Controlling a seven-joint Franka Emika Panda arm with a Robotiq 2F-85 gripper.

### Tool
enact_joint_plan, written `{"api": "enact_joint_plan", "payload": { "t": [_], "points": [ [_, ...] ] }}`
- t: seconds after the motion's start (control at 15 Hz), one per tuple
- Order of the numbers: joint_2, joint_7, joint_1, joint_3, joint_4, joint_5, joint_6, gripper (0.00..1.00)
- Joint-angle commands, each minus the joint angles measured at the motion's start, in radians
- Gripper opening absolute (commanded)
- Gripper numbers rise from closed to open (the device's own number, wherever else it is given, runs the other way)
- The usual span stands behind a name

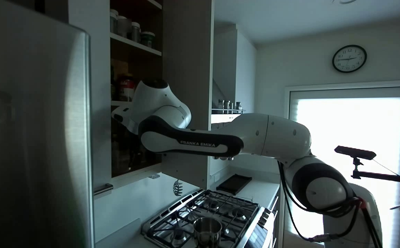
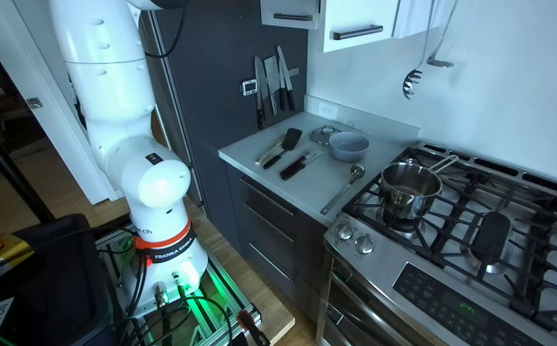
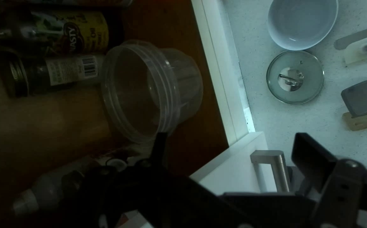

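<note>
Wrist view, reach at an open cupboard (image 3: 217,72): the gripper (image 3: 232,142) stood with its jaws spread wide and held nothing. Judged from these positions, the work was at an early stage: the cupboard door (image 1: 188,69) stood open in an exterior view and the arm (image 1: 196,141) was at the cupboard's mouth, but any hold on the clear plastic tub (image 3: 171,91) was lacking. The tub stood inside the cupboard, near its front edge, partly hiding a bottle (image 3: 72,71). It lay on the cupboard side of the gap between the jaws, not within it; one fingertip (image 3: 160,144) overlapped the tub's rim, though contact could not be told. Below the cupboard, a bowl (image 3: 302,22) and a pot lid (image 3: 295,77) rested on the counter (image 3: 275,123).
</note>
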Motion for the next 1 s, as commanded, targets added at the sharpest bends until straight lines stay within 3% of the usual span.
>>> {"api": "enact_joint_plan", "payload": {
  "t": [0.0,0.93],
  "points": [
    [0.006,0.0,-0.004,-0.005,0.001,-0.004,0.006,1.0],
    [0.095,-0.244,-0.108,-0.031,0.041,0.195,0.156,1.0]
  ]
}}
